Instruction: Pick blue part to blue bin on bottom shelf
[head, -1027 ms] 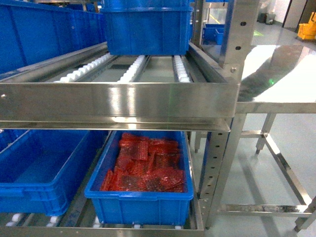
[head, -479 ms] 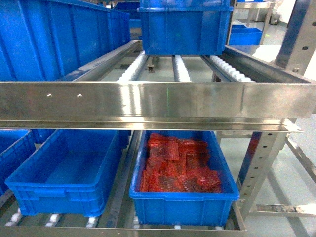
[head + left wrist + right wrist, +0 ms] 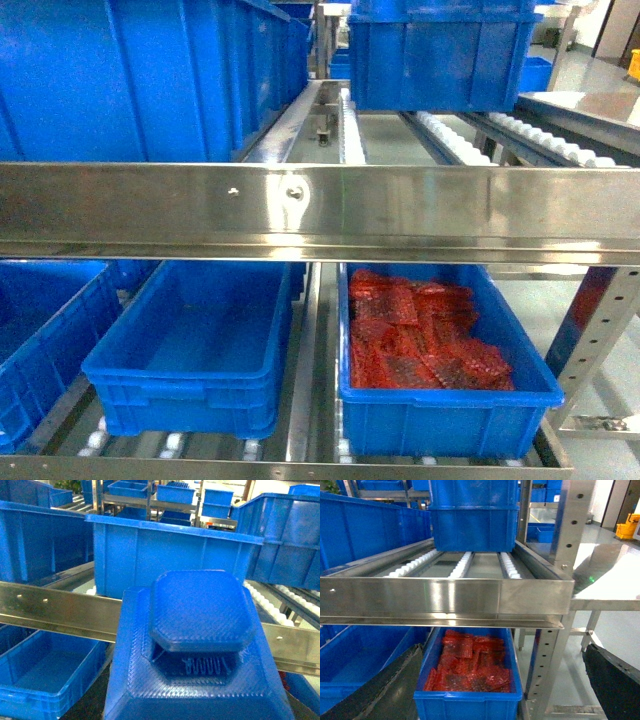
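The blue part (image 3: pixel 200 645), a ridged bright-blue block with a rounded cap, fills the lower middle of the left wrist view. It is held close to the lens by my left gripper, whose fingers it hides. It hangs in front of the rack's steel rail, above and right of an empty blue bin (image 3: pixel 40 675). In the head view that empty blue bin (image 3: pixel 195 345) sits on the bottom shelf (image 3: pixel 300 462); neither gripper shows there. My right gripper (image 3: pixel 505 690) is open, its dark fingers (image 3: pixel 390 690) wide apart with nothing between them.
A blue bin of red bags (image 3: pixel 430 345) stands right of the empty bin, and another blue bin (image 3: pixel 40 330) to its left. A steel rail (image 3: pixel 320 210) fronts the upper roller tier, which carries large blue crates (image 3: pixel 440 55). A steel table (image 3: pixel 610 580) stands right of the rack.
The head view has shifted left along the rack. The bin of red bags slid from the middle to the right of the picture, the empty bin came to the centre, and the steel table left view.
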